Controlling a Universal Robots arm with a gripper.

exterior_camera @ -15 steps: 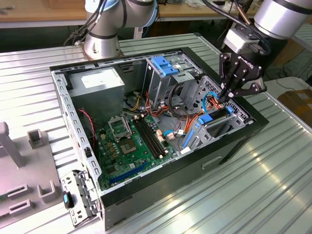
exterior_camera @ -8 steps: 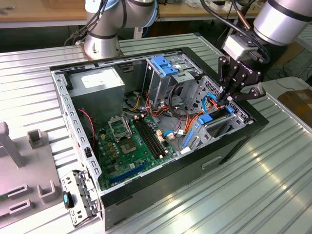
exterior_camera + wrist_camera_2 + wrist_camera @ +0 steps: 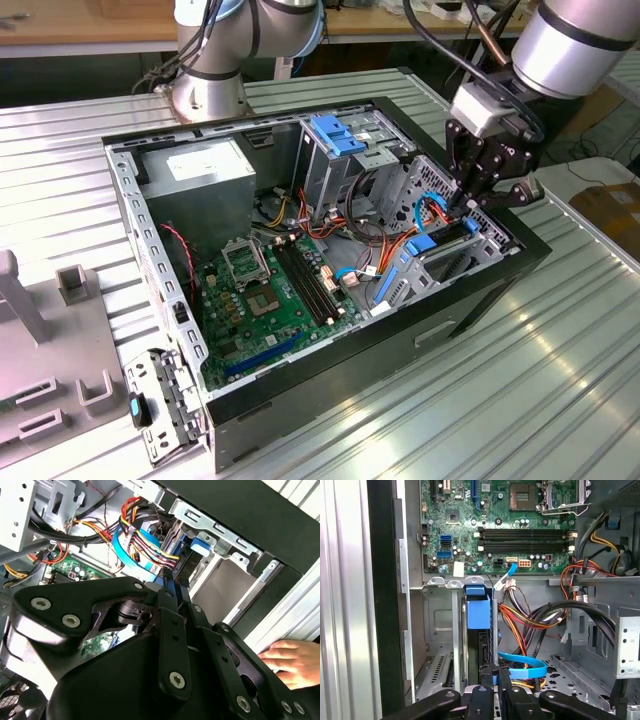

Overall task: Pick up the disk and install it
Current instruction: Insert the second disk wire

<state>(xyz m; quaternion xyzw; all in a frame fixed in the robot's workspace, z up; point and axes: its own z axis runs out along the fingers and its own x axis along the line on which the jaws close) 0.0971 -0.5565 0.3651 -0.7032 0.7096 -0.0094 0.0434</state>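
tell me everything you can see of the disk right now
The disk stands on edge in the drive bay at the front of the open computer case, mostly sunk between the grey metal bay walls. What shows is a bright blue plastic rail end and a thin dark edge below it. In the first wrist view the hand sits right at that edge, its fingers close together around it. Orange, yellow and blue cables run just beside it.

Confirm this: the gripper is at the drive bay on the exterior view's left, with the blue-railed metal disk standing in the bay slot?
Not quite: the gripper is at the bay on the exterior view's right. The blue-railed metal disk does stand in the bay slot.
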